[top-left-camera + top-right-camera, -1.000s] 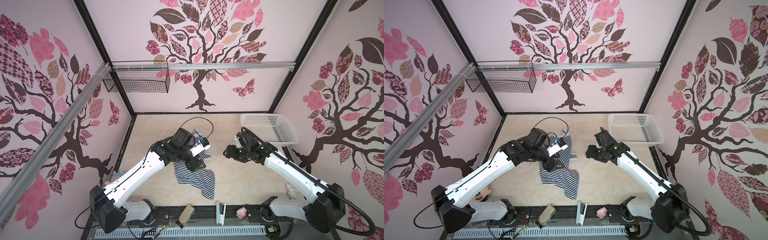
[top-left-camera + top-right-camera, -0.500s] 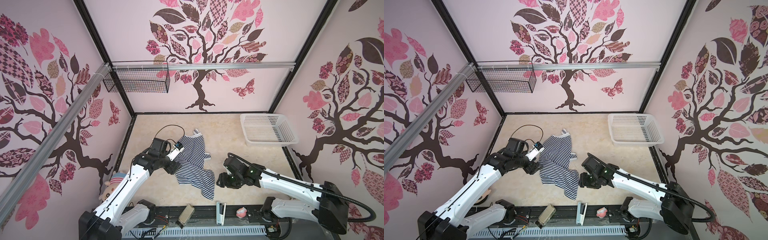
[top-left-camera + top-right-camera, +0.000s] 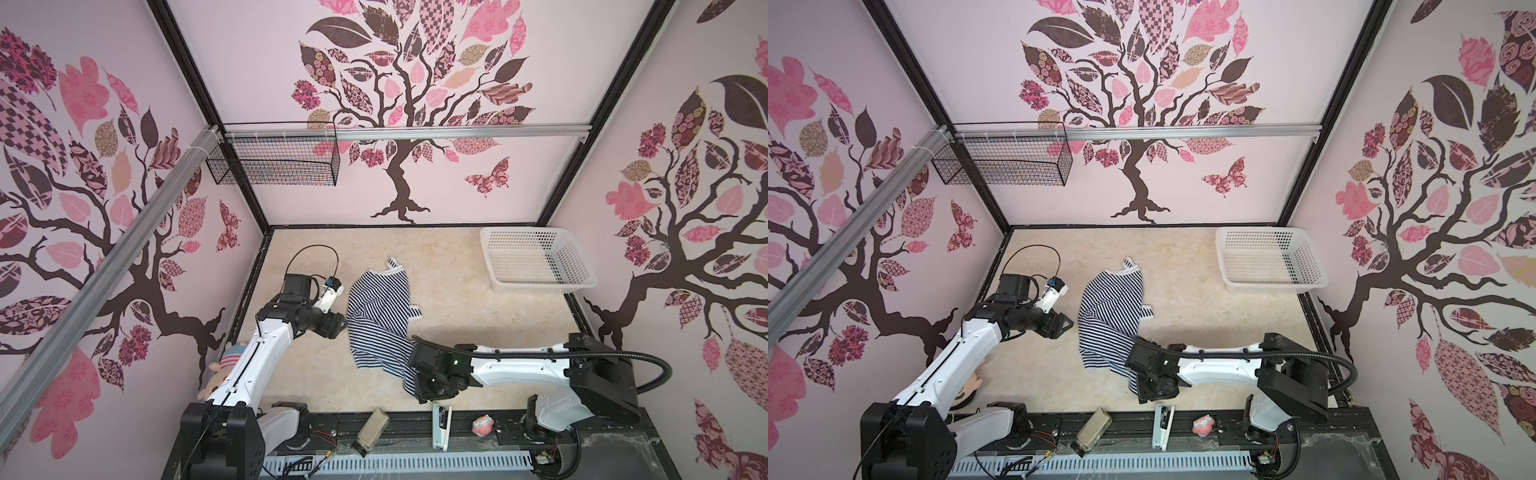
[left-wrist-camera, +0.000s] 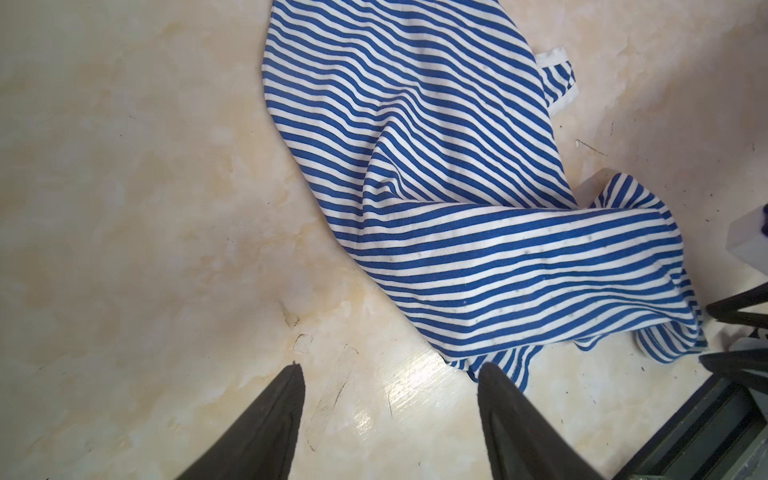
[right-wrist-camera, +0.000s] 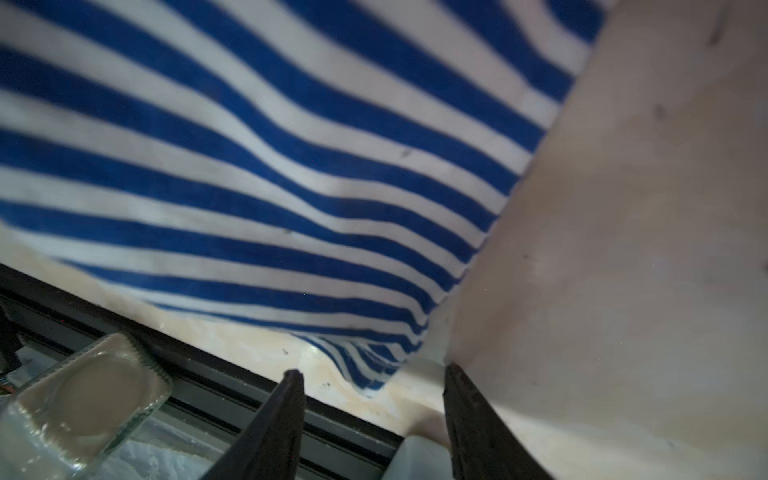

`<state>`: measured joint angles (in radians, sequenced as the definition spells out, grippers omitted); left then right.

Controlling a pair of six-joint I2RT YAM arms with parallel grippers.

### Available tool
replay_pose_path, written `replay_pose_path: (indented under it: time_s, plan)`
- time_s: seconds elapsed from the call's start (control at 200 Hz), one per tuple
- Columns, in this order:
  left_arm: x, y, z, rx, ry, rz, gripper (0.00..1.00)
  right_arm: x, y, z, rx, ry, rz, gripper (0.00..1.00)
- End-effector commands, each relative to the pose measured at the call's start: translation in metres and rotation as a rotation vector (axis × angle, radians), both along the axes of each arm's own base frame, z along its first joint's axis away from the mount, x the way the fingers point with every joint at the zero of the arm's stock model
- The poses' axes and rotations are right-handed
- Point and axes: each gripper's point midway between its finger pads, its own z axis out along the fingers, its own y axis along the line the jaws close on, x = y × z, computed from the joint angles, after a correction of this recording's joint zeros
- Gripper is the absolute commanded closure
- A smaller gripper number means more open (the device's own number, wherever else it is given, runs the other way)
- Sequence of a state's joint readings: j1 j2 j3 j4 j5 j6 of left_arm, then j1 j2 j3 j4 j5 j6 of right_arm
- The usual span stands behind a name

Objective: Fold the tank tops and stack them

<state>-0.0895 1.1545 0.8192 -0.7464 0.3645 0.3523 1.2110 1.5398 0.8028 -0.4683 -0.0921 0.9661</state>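
Beside the near corner of the soft navy-and-white striped tank top (image 3: pixel 378 316) lie a white stapler (image 3: pixel 441 428) and a clear glass jar (image 3: pixel 374 424); the right gripper (image 5: pixel 372 370) gapes around that corner, and the left gripper (image 4: pixel 388 365) is spread and empty.

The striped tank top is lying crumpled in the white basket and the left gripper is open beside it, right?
Not quite: the tank top lies crumpled on the table, not in the white basket, which stands apart from it, as both top views show. The left gripper is indeed open beside it.
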Motion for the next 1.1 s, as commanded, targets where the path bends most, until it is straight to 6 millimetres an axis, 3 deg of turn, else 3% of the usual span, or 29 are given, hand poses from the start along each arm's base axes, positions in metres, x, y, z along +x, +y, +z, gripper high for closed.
replay_pose_path:
  time_s: [0.0,0.23,0.38,0.49,0.691,0.936,1.096]
  plan:
    - [0.0,-0.001,0.004,-0.027,-0.031,0.011,0.3,0.005,-0.006,-0.009,-0.061,-0.026,-0.021,0.42]
    - [-0.01,-0.002,0.0,-0.041,-0.032,0.019,0.3,0.01,-0.014,-0.02,-0.113,-0.047,-0.046,0.47]
    - [-0.016,0.0,-0.001,-0.037,-0.037,0.02,0.3,0.009,-0.017,-0.029,-0.125,-0.043,-0.052,0.61]
    - [-0.021,-0.001,-0.003,-0.039,-0.038,0.017,0.3,0.016,-0.007,-0.022,-0.098,-0.071,-0.044,0.73]
    - [-0.021,0.004,-0.007,-0.007,-0.051,0.019,0.3,0.043,0.032,0.036,0.039,-0.21,-0.004,1.0]
    - [-0.017,0.009,0.001,0.014,-0.095,0.032,0.3,0.076,0.056,0.12,0.108,-0.348,0.017,1.0]
    - [-0.013,0.008,0.011,-0.004,-0.109,0.038,0.3,0.116,0.056,0.181,0.18,-0.431,-0.03,1.0]
